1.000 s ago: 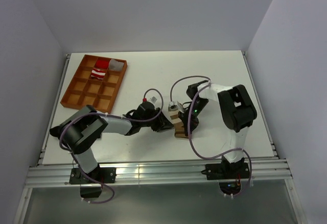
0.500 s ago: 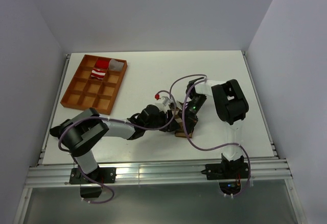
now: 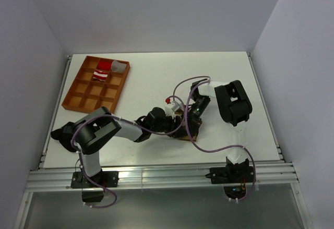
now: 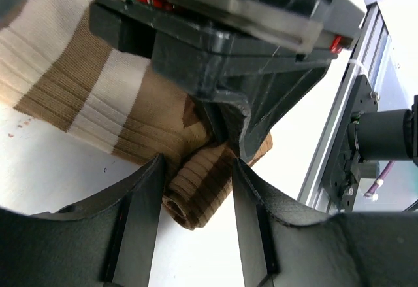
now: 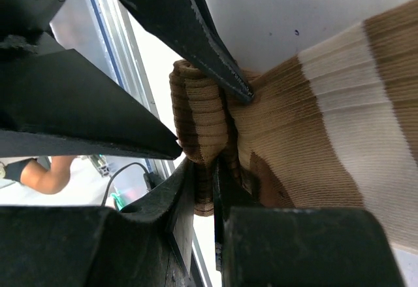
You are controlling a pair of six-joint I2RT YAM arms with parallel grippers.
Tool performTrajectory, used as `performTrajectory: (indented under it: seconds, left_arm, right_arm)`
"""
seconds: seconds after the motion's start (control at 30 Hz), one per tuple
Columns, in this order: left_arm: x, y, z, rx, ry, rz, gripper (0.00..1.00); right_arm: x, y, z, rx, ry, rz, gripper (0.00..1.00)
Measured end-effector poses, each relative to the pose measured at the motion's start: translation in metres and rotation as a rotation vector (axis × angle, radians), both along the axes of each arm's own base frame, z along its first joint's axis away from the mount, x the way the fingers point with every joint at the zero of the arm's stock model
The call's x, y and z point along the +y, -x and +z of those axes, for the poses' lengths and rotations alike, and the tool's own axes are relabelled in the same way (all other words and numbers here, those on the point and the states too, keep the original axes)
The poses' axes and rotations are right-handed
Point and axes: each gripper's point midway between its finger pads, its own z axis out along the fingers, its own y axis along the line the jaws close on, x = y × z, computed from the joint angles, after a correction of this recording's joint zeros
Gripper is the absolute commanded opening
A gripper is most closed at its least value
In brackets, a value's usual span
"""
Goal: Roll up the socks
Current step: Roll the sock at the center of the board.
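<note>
The dark-brown-and-tan sock (image 3: pixel 186 136) lies mid-table, flat striped part (image 4: pixel 85 97) spread out, its near end curled into a small roll (image 4: pixel 196 199). My right gripper (image 3: pixel 191 126) is shut on that rolled end, pinching a fold (image 5: pixel 208 169) between its fingers (image 5: pixel 176 202). My left gripper (image 3: pixel 178 126) is open, and its fingers (image 4: pixel 137 221) straddle the roll from the opposite side (image 4: pixel 197 169). The red-and-white sock (image 3: pixel 101 75) lies in a far compartment of the orange tray (image 3: pixel 78 91).
The orange compartment tray sits at the table's far left. The metal rail (image 3: pixel 156 174) runs along the near edge, close behind the sock's roll. Both arms and their purple cables (image 3: pixel 182 83) crowd the middle of the table.
My left gripper has moved right until its open fingers straddle the sock's rolled end. The right gripper has stayed on the sock.
</note>
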Motion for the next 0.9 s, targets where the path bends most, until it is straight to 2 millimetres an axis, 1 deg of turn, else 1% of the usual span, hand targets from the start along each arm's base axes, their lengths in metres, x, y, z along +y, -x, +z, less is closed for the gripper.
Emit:
performTrajectory:
  seconds: [0.2, 0.4, 0.47, 0.6, 0.63, 0.7, 0.73, 0.77, 0.87, 0.9]
  left_arm:
    - [-0.002, 0.003, -0.005, 0.003, 0.009, -0.025, 0.49]
    - [-0.002, 0.006, -0.003, 0.006, 0.022, -0.043, 0.45]
    - [-0.003, 0.006, -0.004, 0.008, 0.024, -0.045, 0.43]
    - [-0.003, 0.007, -0.008, 0.023, 0.023, -0.046, 0.30]
    - [-0.003, 0.008, -0.007, 0.028, 0.025, -0.045, 0.22]
    - [-0.005, 0.007, -0.007, 0.039, 0.026, -0.042, 0.13]
    - [-0.006, 0.006, -0.007, 0.045, 0.026, -0.041, 0.03]
    - [-0.008, 0.005, -0.006, 0.055, 0.025, -0.037, 0.00]
    - [-0.014, 0.001, -0.007, 0.097, 0.004, -0.025, 0.00]
    - [-0.016, 0.000, -0.007, 0.112, -0.004, -0.020, 0.00]
  right_arm:
    - [-0.002, -0.003, 0.000, 0.012, 0.026, -0.030, 0.11]
    - [-0.006, -0.008, -0.002, 0.021, 0.066, -0.075, 0.10]
    - [-0.007, -0.009, -0.003, 0.022, 0.081, -0.088, 0.10]
    - [-0.008, -0.008, -0.004, 0.024, 0.101, -0.109, 0.10]
    - [-0.009, -0.008, -0.005, 0.022, 0.107, -0.115, 0.10]
    - [-0.010, -0.008, -0.005, 0.011, 0.120, -0.124, 0.11]
    - [-0.011, -0.008, -0.006, -0.001, 0.129, -0.128, 0.14]
    - [-0.012, -0.007, -0.006, -0.012, 0.135, -0.134, 0.16]
    - [-0.017, -0.007, -0.006, -0.068, 0.156, -0.152, 0.28]
    - [-0.018, -0.007, -0.005, -0.089, 0.161, -0.160, 0.35]
